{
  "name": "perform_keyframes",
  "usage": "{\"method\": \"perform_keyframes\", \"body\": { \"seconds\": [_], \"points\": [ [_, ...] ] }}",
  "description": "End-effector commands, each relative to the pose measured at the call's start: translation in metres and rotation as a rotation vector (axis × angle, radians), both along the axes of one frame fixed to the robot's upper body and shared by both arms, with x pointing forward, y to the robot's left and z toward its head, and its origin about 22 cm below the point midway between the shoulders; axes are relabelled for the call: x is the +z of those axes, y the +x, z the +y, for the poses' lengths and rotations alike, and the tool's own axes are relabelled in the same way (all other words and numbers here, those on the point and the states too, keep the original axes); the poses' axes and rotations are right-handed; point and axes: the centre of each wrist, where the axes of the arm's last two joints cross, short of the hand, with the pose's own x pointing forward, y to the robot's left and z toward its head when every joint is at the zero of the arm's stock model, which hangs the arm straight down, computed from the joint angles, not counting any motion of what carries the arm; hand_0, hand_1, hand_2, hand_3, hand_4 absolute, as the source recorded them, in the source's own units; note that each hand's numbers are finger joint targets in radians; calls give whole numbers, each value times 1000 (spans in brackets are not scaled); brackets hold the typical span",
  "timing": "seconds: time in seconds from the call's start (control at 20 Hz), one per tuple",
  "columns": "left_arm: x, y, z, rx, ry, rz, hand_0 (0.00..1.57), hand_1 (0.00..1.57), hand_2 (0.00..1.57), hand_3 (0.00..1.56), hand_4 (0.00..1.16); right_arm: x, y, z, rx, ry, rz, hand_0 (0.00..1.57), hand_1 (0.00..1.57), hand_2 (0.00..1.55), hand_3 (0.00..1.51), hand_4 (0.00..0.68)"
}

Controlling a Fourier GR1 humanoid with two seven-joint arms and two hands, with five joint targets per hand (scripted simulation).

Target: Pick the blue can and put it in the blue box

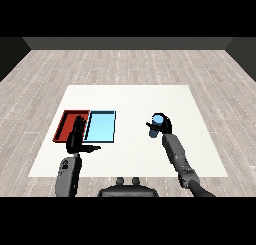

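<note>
The blue can (pixel 157 123) stands upright right of the table's middle, with my right hand (pixel 165 125) curled round it from the right and behind. The light blue tray (pixel 101 126) lies flat left of centre, well apart from the can. My left hand (pixel 77 135) hovers over the right part of the red tray, fingers straight and pointing away, thumb out to the right, holding nothing.
The red tray (pixel 67 124) lies against the blue tray's left side, partly hidden by my left hand. The white table (pixel 150 96) stretches wide behind and right of the can. Wooden floor surrounds it.
</note>
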Motion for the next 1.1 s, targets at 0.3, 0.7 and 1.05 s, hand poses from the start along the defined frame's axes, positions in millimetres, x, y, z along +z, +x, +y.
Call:
{"method": "perform_keyframes", "body": {
  "seconds": [0.3, 0.7, 1.05],
  "points": [
    [0, -3, -6, -32, 37, 10, 0, 0, 0, 0, 0, 54, 1, 22, 78, -72, -99, 1467, 1467, 1482, 1449, 630],
    [1, 1, -29, -112, -28, 51, 0, 0, 0, 0, 0, 85, 17, 59, 165, -96, -231, 1429, 1429, 1451, 1433, 631],
    [-2, 8, -45, -165, -60, 108, 0, 0, 0, 0, 0, 117, -28, 69, 184, -86, -253, 1456, 1456, 1457, 1437, 634]
  ]
}}
